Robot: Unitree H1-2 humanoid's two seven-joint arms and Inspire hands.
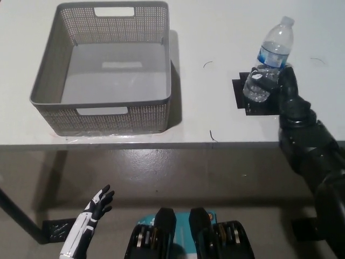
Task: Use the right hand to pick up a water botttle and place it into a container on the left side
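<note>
Right hand [274,81] wrapped around tilted water bottle [268,62], left hand [97,205] low, fingers spread

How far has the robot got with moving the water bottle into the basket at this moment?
Done: the right hand is closed around the water bottle. In hand: the bottle is tilted, its base over the black mat, so a lift looks under way. Left: carrying it across the white table and setting it in the grey basket, which holds nothing. The left hand rests open below the table edge.
</note>
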